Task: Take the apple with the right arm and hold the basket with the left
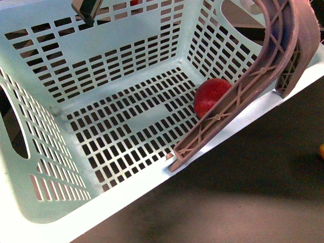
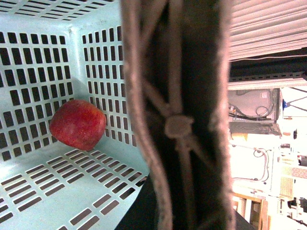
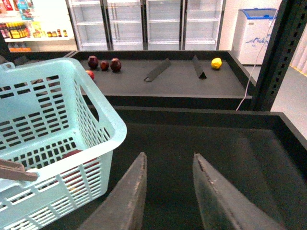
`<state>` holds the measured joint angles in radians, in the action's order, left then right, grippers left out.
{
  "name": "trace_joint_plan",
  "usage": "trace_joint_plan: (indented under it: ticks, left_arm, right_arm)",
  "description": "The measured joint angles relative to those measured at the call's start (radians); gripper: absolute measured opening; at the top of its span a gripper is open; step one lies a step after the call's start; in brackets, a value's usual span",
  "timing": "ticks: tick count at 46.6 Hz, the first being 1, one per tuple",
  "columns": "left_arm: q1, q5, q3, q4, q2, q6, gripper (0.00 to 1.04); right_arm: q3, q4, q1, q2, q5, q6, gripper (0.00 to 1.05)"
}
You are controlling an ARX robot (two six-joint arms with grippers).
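The pale mint basket [image 1: 126, 66] fills the front view, tilted. The red apple [image 1: 212, 96] lies on its slotted floor in a corner, right behind the brownish-mauve handle [image 1: 253, 76]. In the left wrist view the apple [image 2: 77, 123] rests against the basket wall [image 2: 100, 57]. My left gripper [image 2: 178, 201] is shut on the handle [image 2: 177, 127], which blocks the view of its fingers. My right gripper [image 3: 169, 155] is open and empty above the dark shelf, beside and outside the basket [image 3: 62, 100]. The apple [image 3: 72, 155] shows red through the slots.
On the dark back shelf [image 3: 172, 79] lie three dark purple fruits [image 3: 104, 64], a yellow fruit [image 3: 217, 63] and two dividers [image 3: 157, 70]. A black post [image 3: 273, 62] stands by it. A small orange-yellow fruit [image 1: 322, 151] shows at the front view's edge.
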<state>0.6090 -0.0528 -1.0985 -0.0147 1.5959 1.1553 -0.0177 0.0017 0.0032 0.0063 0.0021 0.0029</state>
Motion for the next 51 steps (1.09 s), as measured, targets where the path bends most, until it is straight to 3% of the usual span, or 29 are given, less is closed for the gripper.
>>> trace_joint_plan:
  ticks: [7,12,17,29,39,51]
  left_arm:
    - [0.002,0.016,-0.005,0.014,0.002,-0.007,0.05]
    - [0.013,0.196,-0.139,0.356,0.037,-0.106,0.05]
    - [-0.010,0.221,-0.148,0.385,0.043,-0.134,0.05]
    - [-0.191,0.206,-0.110,0.272,0.064,0.058,0.05]
    - [-0.336,0.224,0.005,-0.017,0.156,0.251,0.05]
    - [-0.393,0.298,0.139,-0.109,0.201,0.443,0.05]
  right_arm:
    - [0.000,0.000,0.000,0.000,0.000,0.000,0.60]
    - [0.000,0.000,0.000,0.000,-0.002,0.000,0.83]
    - [0.000,0.000,0.000,-0.001,0.000,0.000,0.97]
    - [0.000,0.000,0.000,-0.001,0.000,0.000,0.96]
    - [0.000,0.000,0.000,-0.001,0.000,0.000,0.96]
    - [0.000,0.000,0.000,-0.001,0.000,0.000,0.96]
